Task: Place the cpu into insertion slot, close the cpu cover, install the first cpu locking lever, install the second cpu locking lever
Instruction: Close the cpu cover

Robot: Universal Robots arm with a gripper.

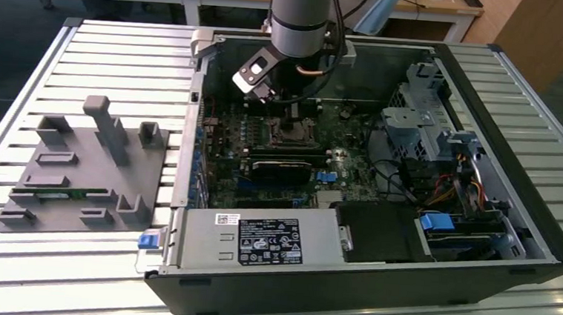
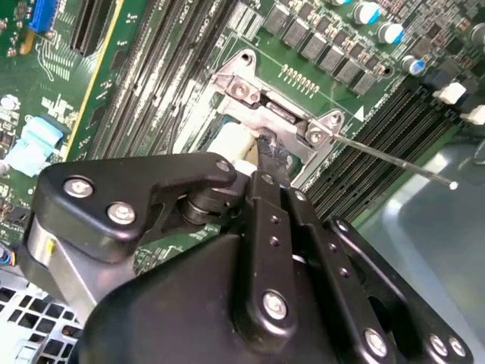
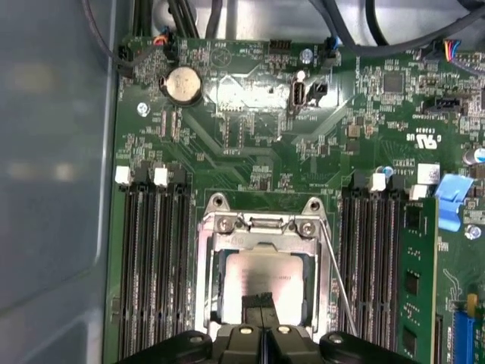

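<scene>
The cpu (image 3: 265, 274) lies flat in the insertion slot (image 3: 201, 303), its silvery top showing through the opening of the cpu cover (image 3: 261, 226). The cover is folded down around the chip. My gripper (image 3: 261, 305) is shut, its two black fingertips pressed together and resting over the near part of the chip. In the second wrist view the fingertips (image 2: 270, 154) sit just by the cover's hinge plate (image 2: 274, 114). One thin wire locking lever (image 3: 339, 288) stands free beside the socket and juts out as a lever rod (image 2: 394, 161). In the exterior view the gripper (image 1: 290, 115) hangs over the socket (image 1: 289, 134).
Black memory slots (image 3: 151, 265) flank the socket on both sides. A memory module and the power supply (image 1: 246, 240) lie nearer the case front. Drive cages and cables (image 1: 431, 138) fill the exterior view's right. A grey fixture (image 1: 87, 166) sits outside the case.
</scene>
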